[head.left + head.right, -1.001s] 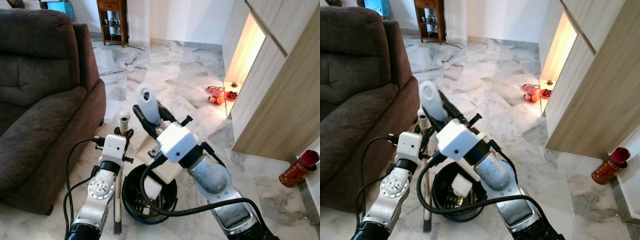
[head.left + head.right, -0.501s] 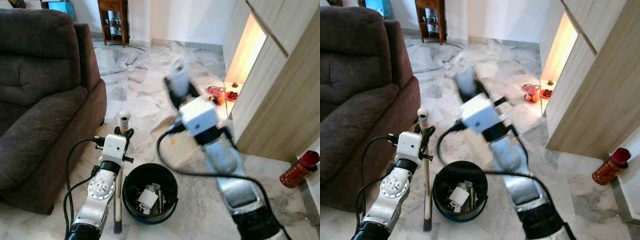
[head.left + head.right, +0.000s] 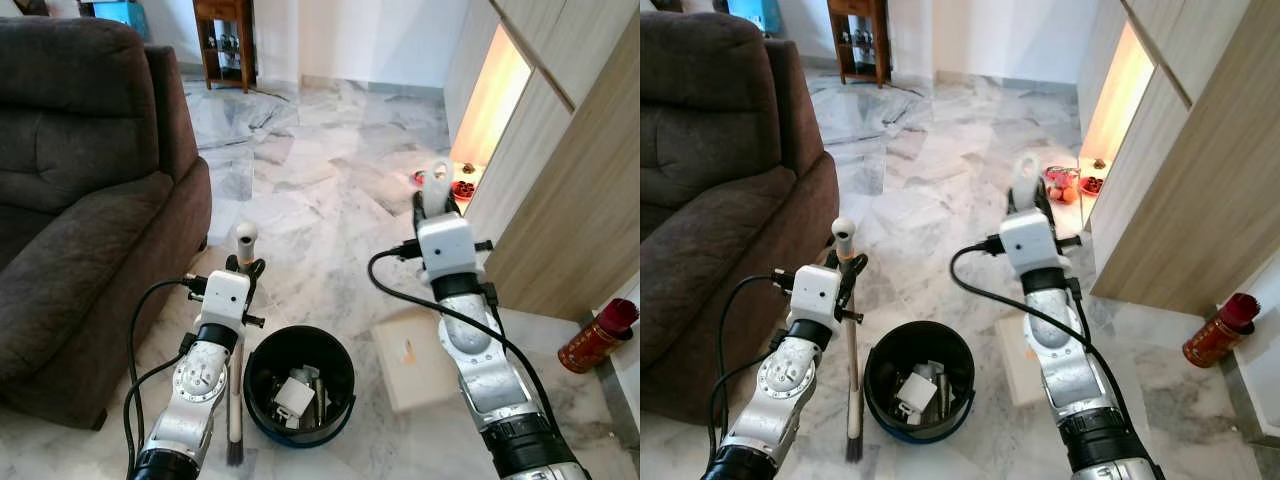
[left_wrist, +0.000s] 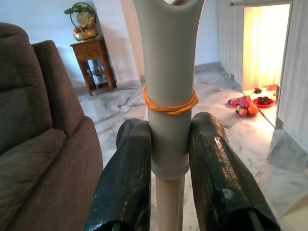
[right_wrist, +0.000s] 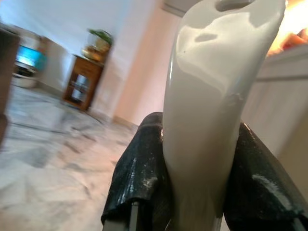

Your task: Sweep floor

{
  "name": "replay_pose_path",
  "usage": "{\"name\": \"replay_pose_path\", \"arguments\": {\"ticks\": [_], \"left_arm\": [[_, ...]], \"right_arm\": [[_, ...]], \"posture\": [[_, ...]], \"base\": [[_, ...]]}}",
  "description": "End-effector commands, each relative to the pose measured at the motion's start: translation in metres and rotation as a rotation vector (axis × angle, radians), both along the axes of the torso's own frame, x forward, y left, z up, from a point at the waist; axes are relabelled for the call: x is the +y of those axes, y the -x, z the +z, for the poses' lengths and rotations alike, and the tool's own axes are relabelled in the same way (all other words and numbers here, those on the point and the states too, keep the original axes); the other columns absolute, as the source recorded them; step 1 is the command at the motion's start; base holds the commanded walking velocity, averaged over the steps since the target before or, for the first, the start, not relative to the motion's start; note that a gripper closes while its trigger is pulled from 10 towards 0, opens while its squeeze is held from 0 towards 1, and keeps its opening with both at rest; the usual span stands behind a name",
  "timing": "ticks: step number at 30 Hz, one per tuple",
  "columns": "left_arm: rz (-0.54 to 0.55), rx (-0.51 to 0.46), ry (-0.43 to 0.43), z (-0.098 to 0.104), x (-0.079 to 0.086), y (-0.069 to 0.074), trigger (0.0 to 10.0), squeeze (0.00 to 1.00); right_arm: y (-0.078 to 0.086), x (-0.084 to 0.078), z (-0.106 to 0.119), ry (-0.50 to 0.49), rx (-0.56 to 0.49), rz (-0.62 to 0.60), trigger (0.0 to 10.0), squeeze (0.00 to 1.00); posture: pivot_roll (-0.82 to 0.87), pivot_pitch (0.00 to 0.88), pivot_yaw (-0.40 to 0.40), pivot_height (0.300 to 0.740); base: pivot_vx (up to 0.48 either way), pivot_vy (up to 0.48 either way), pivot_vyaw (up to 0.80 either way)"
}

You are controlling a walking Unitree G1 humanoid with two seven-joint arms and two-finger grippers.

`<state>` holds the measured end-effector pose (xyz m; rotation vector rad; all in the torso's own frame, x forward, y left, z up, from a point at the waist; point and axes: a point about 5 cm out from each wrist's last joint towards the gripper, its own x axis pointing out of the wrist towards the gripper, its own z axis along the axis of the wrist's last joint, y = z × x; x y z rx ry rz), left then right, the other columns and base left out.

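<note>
**Two tools gripped over marble floor**

Two grippers are clamped for you: the left gripper (image 4: 168,159) pinches the broom (image 3: 237,380) just under its orange-banded handle top, bristles on the floor beside the black bin (image 3: 298,384). Your right gripper (image 5: 202,178) squeezes the white dustpan handle (image 3: 435,187), arm raised upright, the dustpan (image 3: 418,357) held just over the tiles right of the bin. A brown sofa (image 3: 80,180) stands left, a wooden cabinet (image 3: 560,200) right. What the scraps inside the bin are cannot be made out.
</note>
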<state>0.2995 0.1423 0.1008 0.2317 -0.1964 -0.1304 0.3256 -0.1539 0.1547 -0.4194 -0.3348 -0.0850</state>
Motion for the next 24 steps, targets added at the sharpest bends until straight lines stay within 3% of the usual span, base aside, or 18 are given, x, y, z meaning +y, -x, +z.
{"name": "replay_pose_path", "arguments": {"ticks": [1, 10, 15, 24], "left_arm": [[-0.016, -0.050, 0.002, 0.010, 0.000, 0.000, 10.0, 0.00], [-0.037, -0.043, 0.006, 0.009, -0.003, 0.001, 10.0, 0.00], [-0.041, -0.043, 0.006, 0.009, -0.003, 0.002, 10.0, 0.00], [-0.044, -0.046, 0.005, 0.010, -0.001, 0.004, 10.0, 0.00]], "right_arm": [[-0.003, -0.008, 0.011, -0.022, -0.074, -0.034, 10.0, 0.00], [-0.005, -0.017, -0.007, -0.043, -0.033, -0.082, 10.0, 0.00], [-0.005, -0.026, -0.016, -0.114, -0.006, -0.118, 10.0, 0.00], [-0.004, -0.033, -0.027, -0.163, 0.033, -0.101, 10.0, 0.00]], "posture": [[0.12, 0.000, -0.038, 0.740], [0.12, 0.000, -0.032, 0.740], [0.12, 0.000, -0.028, 0.740], [0.11, 0.000, -0.025, 0.740]], "base": [[0.000, 0.000, 0.00], [0.000, 0.000, 0.00], [0.000, 0.000, 0.00], [0.000, 0.000, 0.00]]}}
